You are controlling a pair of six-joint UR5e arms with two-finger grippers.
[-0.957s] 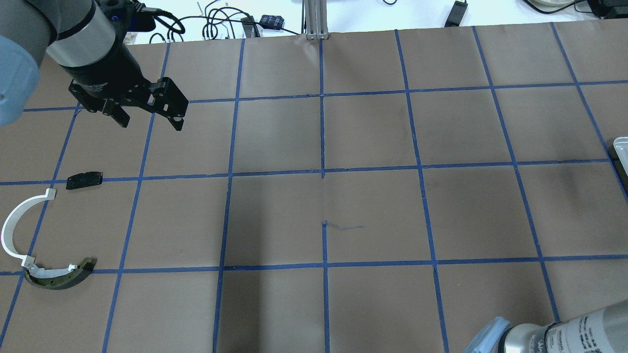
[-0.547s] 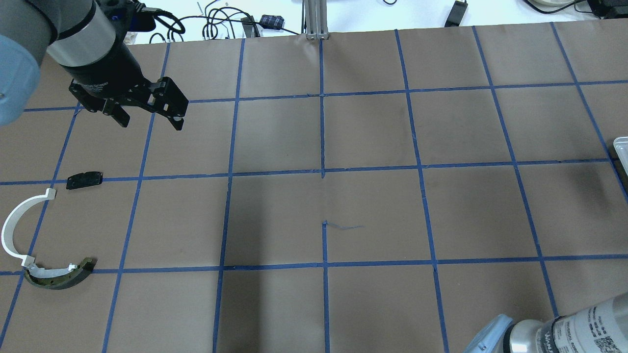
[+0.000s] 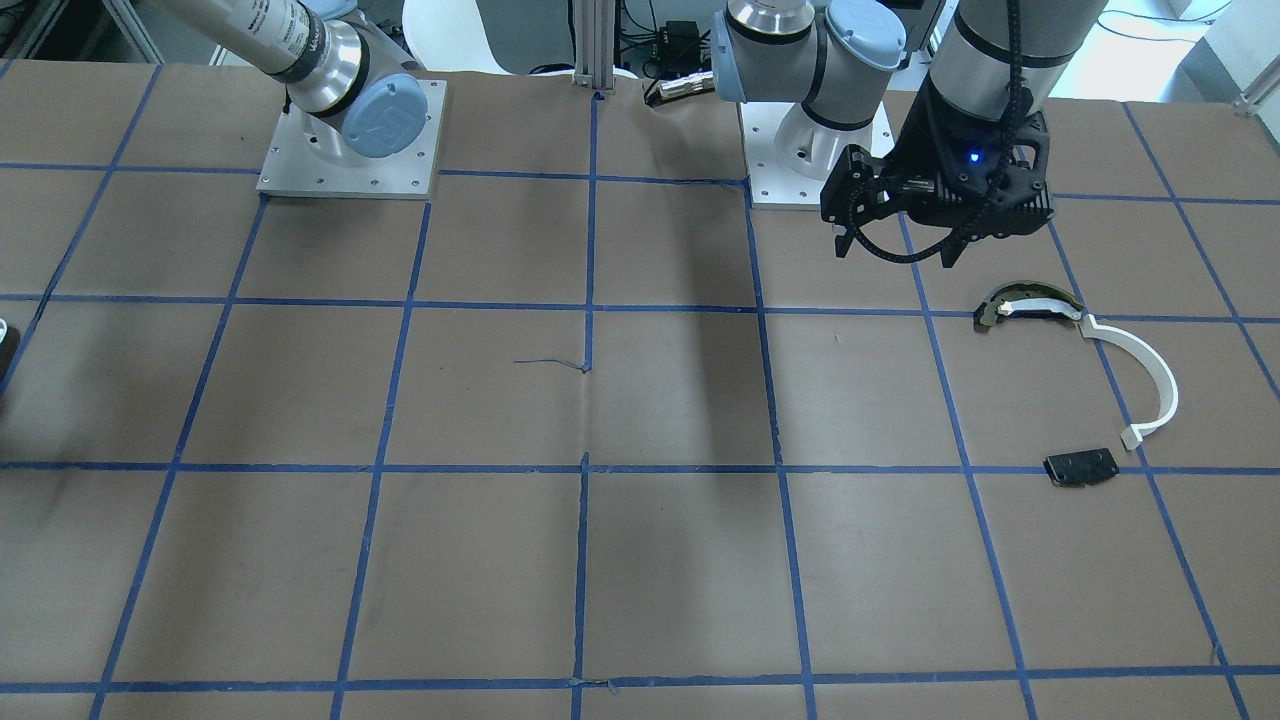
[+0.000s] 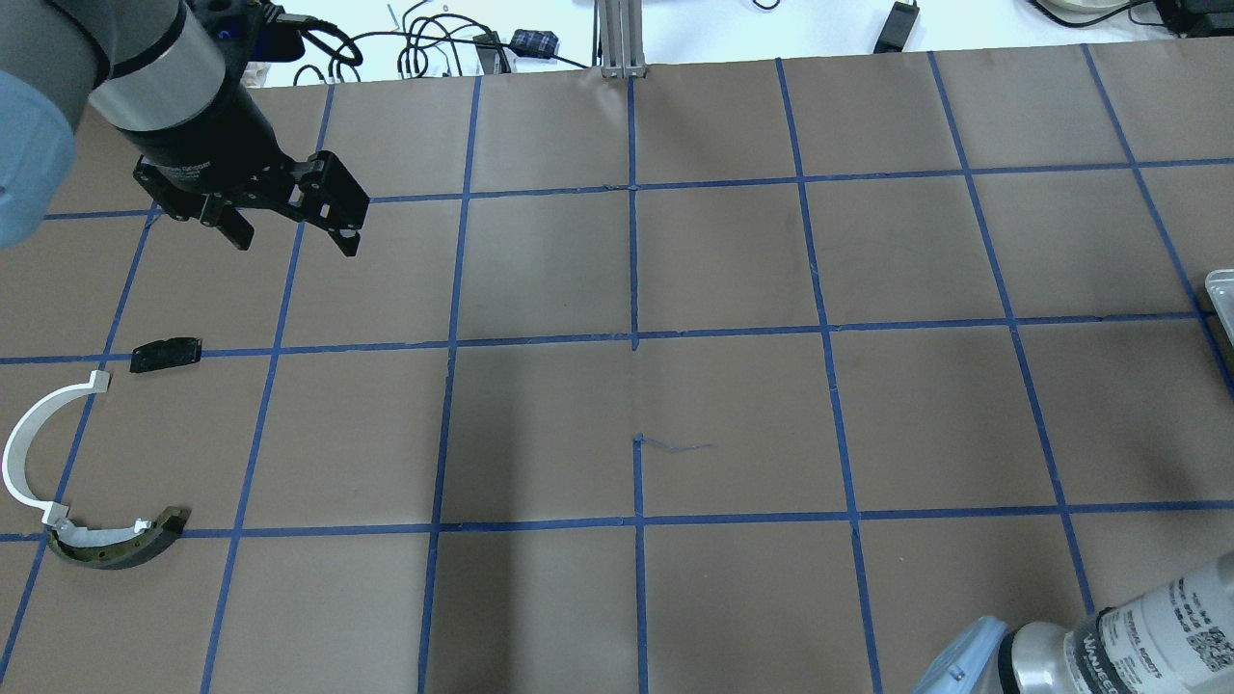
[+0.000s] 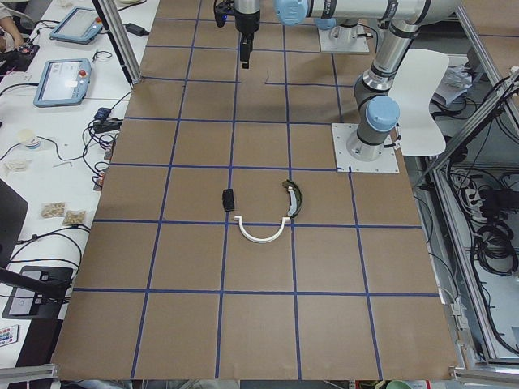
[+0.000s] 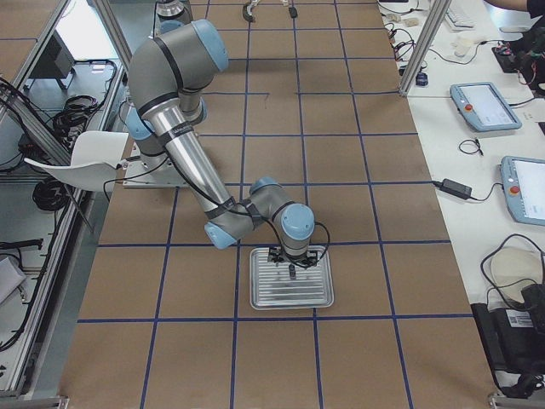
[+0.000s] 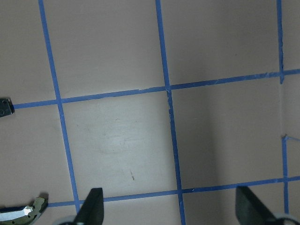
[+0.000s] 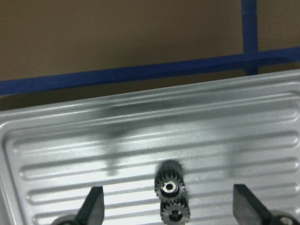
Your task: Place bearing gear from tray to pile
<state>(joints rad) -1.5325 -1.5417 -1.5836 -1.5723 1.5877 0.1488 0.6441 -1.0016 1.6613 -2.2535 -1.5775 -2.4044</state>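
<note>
Right gripper (image 8: 167,190) wide open, empty, over bearing gear (image 8: 169,182) on ribbed tray (image 8: 70,140). I fear the gear rolls along a groove and escapes my pinch.

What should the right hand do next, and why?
Probably lower the right gripper and shut it on the gear: its fingers stand open on either side of the gear, which lies on the tray.

This was a robotics lab: grey industrial arms with pale blue joint caps (image 6: 192,162) stood bolted to square silver base plates (image 3: 300,170) on a brown paper-covered table (image 3: 640,580) gridded with blue tape (image 3: 400,467). Touchscreen teach pendants (image 6: 484,106) and tangled black cables (image 4: 429,43) lay on white side benches (image 6: 511,230).
</note>
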